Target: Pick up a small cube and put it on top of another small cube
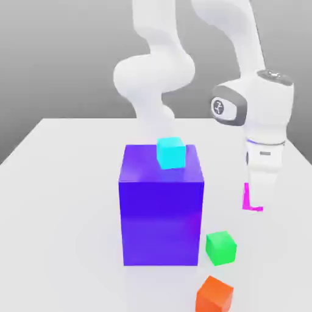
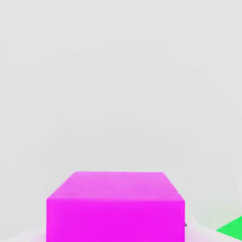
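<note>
Beside big blue block (image 1: 161, 207), on exterior view's right, I see gripper (image 1: 261, 201) clenched on small magenta cube (image 1: 251, 200), on table (image 1: 61, 183); green cube (image 1: 220, 247) near, open room beyond.

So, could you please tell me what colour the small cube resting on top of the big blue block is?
Cyan cube; the exterior view shows it best.

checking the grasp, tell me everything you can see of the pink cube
The pink cube is small, bright magenta, with flat matte faces and sharp edges. In the exterior view it is mostly hidden behind the hand, whose fingers are shut on it, at the large blue block's right. Whether it rests on the white table or is lifted is unclear.
</note>
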You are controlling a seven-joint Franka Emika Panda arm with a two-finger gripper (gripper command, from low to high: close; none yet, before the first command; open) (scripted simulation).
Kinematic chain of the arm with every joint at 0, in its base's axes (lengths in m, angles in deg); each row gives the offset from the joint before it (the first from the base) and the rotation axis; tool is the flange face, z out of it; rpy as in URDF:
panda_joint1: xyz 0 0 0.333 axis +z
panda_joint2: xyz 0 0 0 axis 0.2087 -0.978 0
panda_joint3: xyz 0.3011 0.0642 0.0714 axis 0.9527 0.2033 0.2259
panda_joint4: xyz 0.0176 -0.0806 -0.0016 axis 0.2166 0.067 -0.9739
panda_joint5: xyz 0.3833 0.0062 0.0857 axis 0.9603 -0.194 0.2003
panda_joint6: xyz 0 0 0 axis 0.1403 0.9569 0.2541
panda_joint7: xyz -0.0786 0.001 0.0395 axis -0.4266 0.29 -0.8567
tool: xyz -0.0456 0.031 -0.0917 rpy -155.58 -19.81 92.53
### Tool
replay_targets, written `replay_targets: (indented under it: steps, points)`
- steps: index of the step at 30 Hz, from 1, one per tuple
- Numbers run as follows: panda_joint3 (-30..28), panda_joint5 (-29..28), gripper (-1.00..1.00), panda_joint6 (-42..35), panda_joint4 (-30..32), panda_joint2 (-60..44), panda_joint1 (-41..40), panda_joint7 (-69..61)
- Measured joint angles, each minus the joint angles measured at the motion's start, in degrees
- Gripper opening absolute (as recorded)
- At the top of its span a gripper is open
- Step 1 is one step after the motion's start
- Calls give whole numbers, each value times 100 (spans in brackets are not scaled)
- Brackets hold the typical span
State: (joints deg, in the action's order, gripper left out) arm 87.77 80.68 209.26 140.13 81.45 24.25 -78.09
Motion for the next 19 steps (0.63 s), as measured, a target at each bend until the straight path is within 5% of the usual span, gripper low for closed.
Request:
replay_targets:
  steps: [6, 16, 17, 19]
  points:
    - [-694, -135, -100, -488, -285, 179, -463, -1663]
    - [-663, 403, -100, 614, -379, -1030, -488, -2221]
    - [-651, 433, 100, 689, -378, -1109, -496, -2241]
    - [-651, 433, 100, 689, -378, -1109, -496, -2241]
